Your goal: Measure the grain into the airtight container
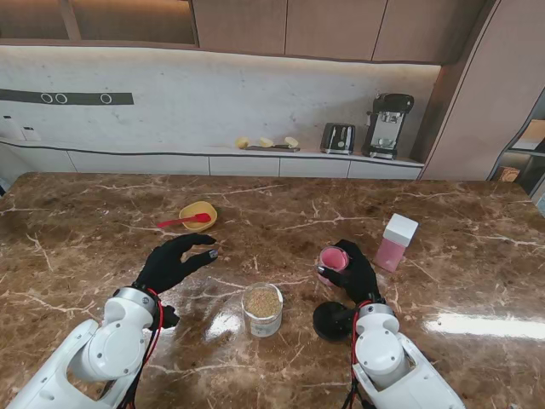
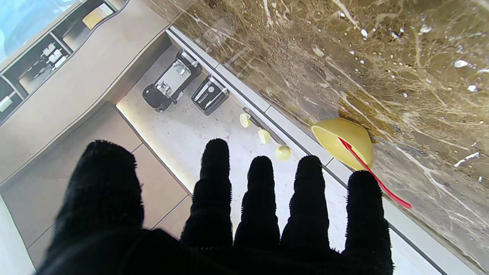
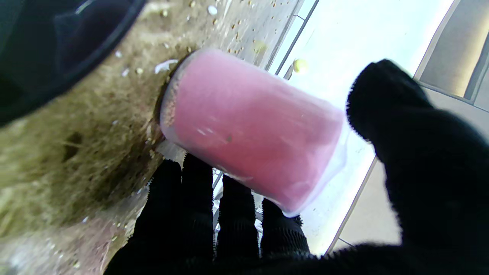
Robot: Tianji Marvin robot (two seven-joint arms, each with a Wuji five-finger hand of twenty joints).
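A clear jar partly filled with tan grain stands lidless between my arms. Its black lid lies just to its right, near my right wrist. My right hand is open around a small pink cup that stands upright on the marble. The fingers are at one side and the thumb sits by the rim. My left hand hovers open, fingers spread, left of the jar and nearer to me than a yellow bowl holding a red spoon.
A pink box with a white lid stands right of the cup. The brown marble table shows scattered grain specks in the wrist views. Behind it, a counter carries a toaster, a coffee machine and a few yellow fruits.
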